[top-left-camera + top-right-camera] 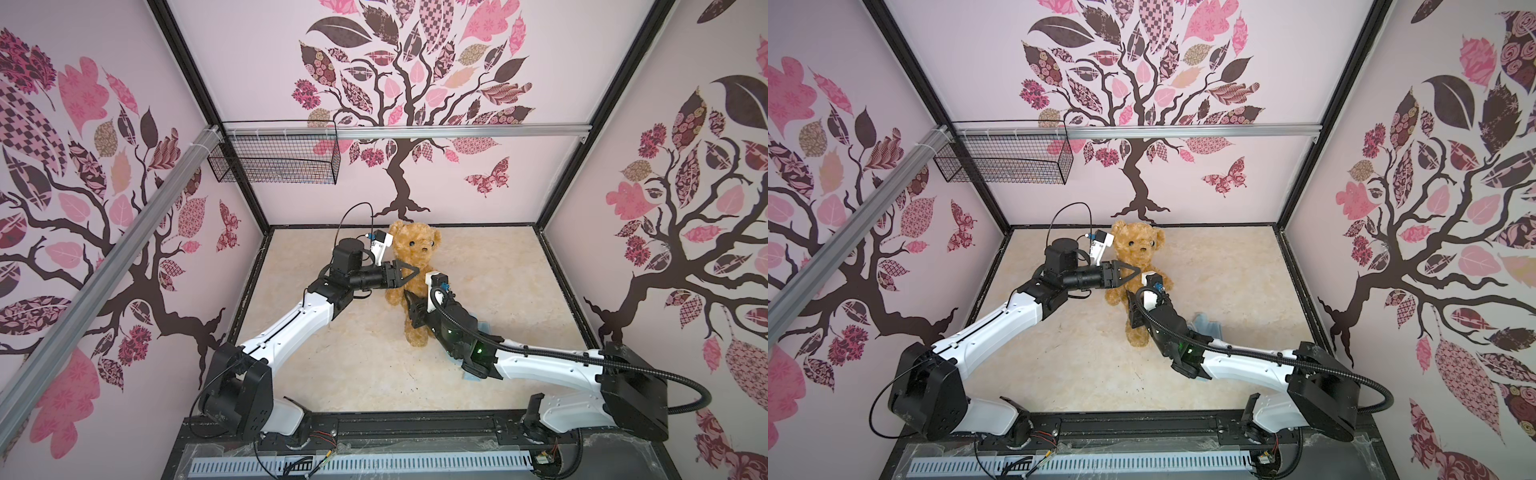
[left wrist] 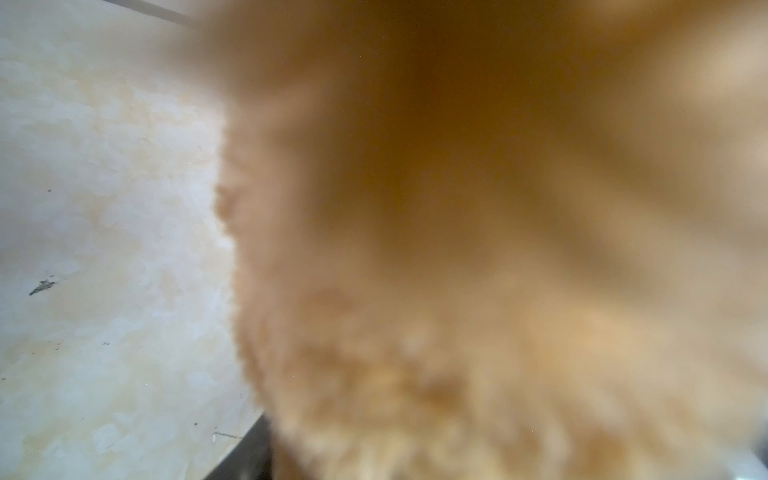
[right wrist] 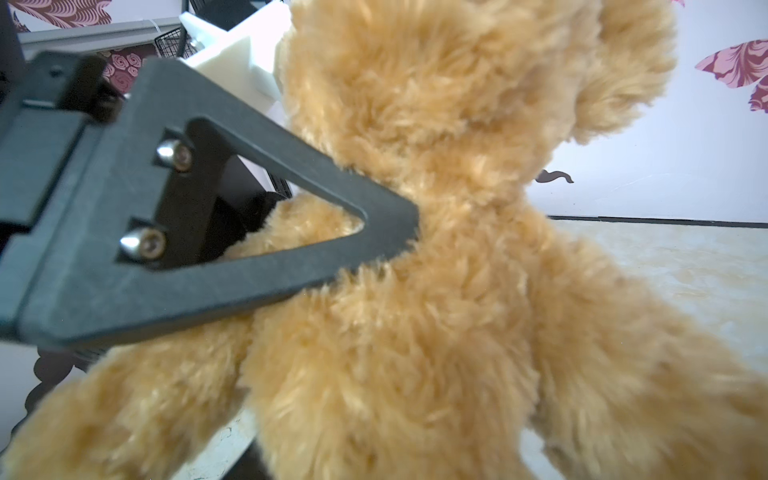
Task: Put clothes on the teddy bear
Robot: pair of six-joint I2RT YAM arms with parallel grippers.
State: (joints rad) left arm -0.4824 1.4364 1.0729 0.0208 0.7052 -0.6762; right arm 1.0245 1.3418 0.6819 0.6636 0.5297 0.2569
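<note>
Task looks barely begun: teddy bear (image 1: 415, 249) stands upright and bare-furred on the tabletop (image 1: 374, 374), left tool (image 1: 411, 273) at its shoulder, right tool (image 1: 412, 308) against its flank, neither grip discernible; pale blue cloth (image 1: 1206, 323) lies just beside it, unworn.

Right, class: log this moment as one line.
teddy bear upright, undressed | left gripper at shoulder, grip unclear | right gripper at torso, grip unclear | blue cloth lying nearby

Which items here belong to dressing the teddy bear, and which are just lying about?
Job: teddy bear; light blue cloth under the right arm, likely its garment; left claw and right claw at the bear.
Lying about: wire basket on the rail.
</note>
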